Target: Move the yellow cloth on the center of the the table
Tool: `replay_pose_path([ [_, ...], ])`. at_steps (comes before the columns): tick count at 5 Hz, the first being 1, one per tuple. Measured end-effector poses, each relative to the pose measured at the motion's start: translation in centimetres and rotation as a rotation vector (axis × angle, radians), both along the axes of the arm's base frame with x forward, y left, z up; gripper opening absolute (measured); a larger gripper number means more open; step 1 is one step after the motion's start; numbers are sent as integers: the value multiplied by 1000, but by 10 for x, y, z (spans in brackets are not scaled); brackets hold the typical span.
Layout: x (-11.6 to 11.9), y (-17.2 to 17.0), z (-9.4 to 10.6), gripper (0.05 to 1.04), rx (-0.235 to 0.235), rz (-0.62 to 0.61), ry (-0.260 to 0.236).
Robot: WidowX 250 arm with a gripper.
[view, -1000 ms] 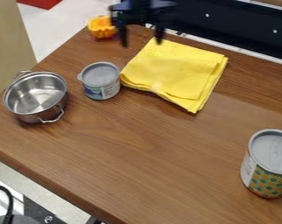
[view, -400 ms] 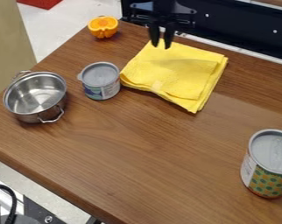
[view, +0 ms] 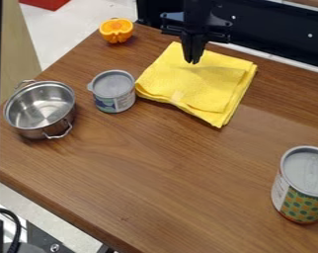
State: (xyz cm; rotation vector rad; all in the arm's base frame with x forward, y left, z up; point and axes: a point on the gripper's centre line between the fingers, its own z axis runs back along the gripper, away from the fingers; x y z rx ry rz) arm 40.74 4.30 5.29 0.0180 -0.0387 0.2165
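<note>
The black gripper (view: 192, 60) hangs at the top of the view, over the back part of the yellow cloth, with its two fingers together and nothing visible between them. Folded into a rough square, the yellow cloth (view: 194, 86) lies flat on the brown table (view: 181, 168), in its upper middle. Whether the fingertips touch the cloth cannot be told.
A small grey-lidded can (view: 113, 91) stands close beside the cloth's left corner. Farther left is a metal pot (view: 40, 109). An orange half (view: 116, 30) sits at the back left edge, and a larger can (view: 302, 185) stands at the right.
Across the frames, the gripper has moved right and a little toward the camera over the cloth, and its fingers have gone from wide apart to together. The cloth has not moved.
</note>
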Motion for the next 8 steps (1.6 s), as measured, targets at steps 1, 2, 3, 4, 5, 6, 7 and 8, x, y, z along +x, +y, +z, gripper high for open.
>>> replay_pose_path([
  [1,0,2,-2,53,15,-27,-9],
  [2,0,2,-12,53,27,-40,0],
  [3,0,-1,-26,53,39,-39,5],
  [4,1,-6,-33,53,11,-44,-23],
  [5,0,-13,-36,53,-32,-44,-32],
  [6,-2,-20,-40,53,-56,-31,-11],
  [7,0,-32,-42,53,-73,-25,-27],
  [8,0,-48,-43,53,-101,-26,-28],
])
